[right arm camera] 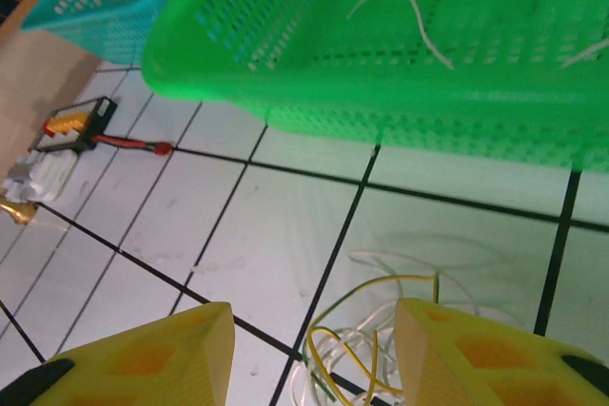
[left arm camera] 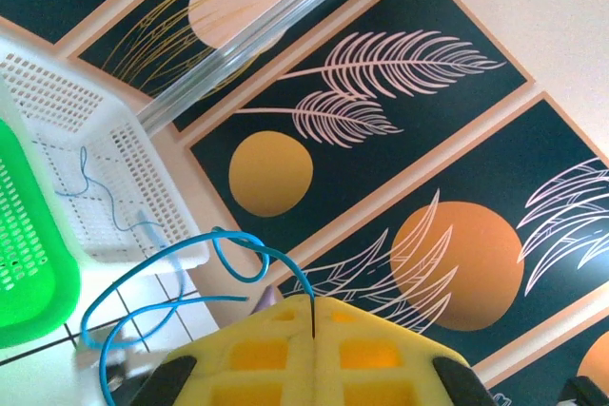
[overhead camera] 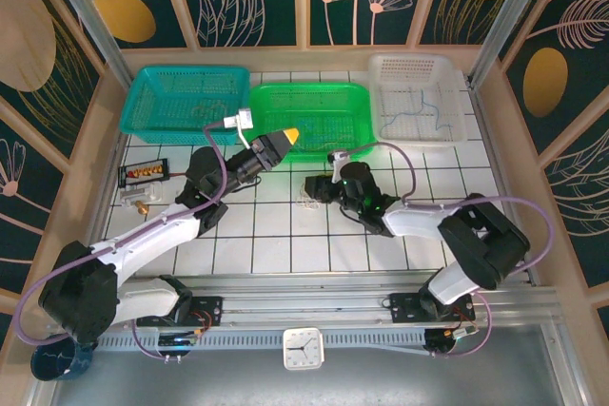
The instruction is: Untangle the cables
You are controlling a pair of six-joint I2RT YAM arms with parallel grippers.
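Fingers of the right gripper [right arm camera: 314, 330] apart, cable clump [right arm camera: 357, 354] low between them.
The left gripper [left arm camera: 314, 320] clamps the blue cable [left arm camera: 217, 233]; pinch one strand, draw away slowly.

Left pincer [left arm camera: 314, 309] clamped on blue cable [left arm camera: 143, 264].
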